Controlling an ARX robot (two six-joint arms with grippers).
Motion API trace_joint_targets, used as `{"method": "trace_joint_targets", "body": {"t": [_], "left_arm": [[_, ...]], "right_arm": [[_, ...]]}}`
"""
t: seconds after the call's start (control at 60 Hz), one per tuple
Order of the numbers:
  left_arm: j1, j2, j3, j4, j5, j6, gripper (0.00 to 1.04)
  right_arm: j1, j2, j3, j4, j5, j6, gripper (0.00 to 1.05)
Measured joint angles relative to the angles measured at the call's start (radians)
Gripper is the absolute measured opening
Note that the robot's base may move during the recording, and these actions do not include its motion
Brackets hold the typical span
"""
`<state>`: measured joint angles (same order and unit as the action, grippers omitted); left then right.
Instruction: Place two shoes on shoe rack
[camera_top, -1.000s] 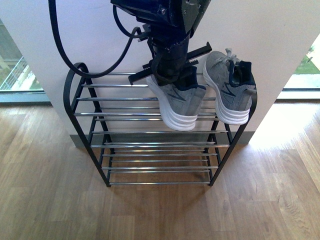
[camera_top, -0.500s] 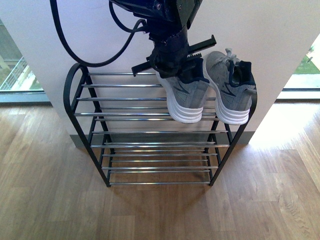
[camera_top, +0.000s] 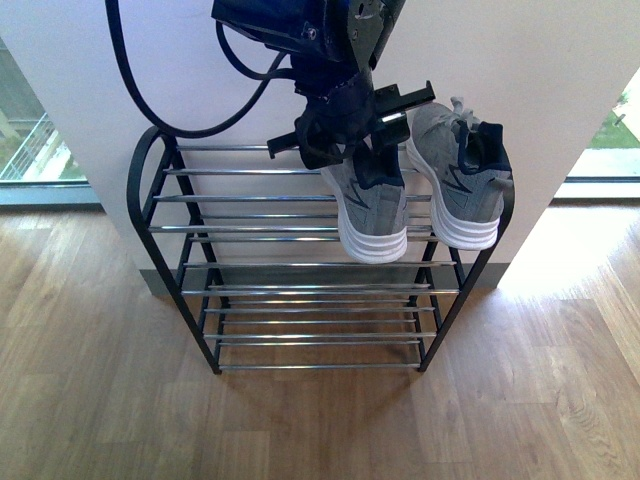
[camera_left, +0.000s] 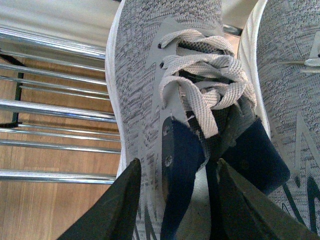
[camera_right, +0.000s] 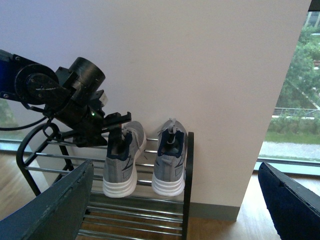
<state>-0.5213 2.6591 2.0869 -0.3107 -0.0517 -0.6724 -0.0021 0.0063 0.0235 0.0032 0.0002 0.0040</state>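
Left wrist view: left tool (camera_left: 178, 162) has released grey knit shoe's navy collar (camera_left: 181, 150); right tool (camera_right: 175, 170), out of view, gapes empty.

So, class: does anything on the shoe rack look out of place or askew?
Nothing damaged. The released shoe and the other shoe crowd the right end of the shoe rack, heels overhanging its front rod. The left gripper has let go of the first's collar.

White wall (camera_top: 560, 60), wooden floor (camera_top: 300, 430)
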Motion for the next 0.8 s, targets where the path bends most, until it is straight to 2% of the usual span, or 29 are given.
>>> {"method": "trace_joint_targets", "body": {"t": [0.05,0.133,0.25,0.417,0.667,0.8], "left_arm": [[0.001,-0.016,-0.025,0.011,-0.002,0.0,0.57],[0.004,-0.081,-0.116,0.049,-0.031,-0.003,0.76],[0.01,-0.203,-0.257,0.115,-0.111,-0.001,0.96],[0.029,-0.405,-0.473,0.208,-0.237,0.026,0.95],[0.076,-0.737,-0.82,0.351,-0.365,0.108,0.95],[0.103,-1.043,-1.048,0.369,-0.423,0.146,0.95]], "right_arm": [[0.0,0.0,0.0,0.0,0.0,0.0,0.95],[0.0,0.0,0.0,0.0,0.0,0.0,0.95],[0.0,0.0,0.0,0.0,0.0,0.0,0.95],[0.0,0.0,0.0,0.0,0.0,0.0,0.95],[0.0,0.0,0.0,0.0,0.0,0.0,0.95],[0.0,0.0,0.0,0.0,0.0,0.0,0.95]]}}
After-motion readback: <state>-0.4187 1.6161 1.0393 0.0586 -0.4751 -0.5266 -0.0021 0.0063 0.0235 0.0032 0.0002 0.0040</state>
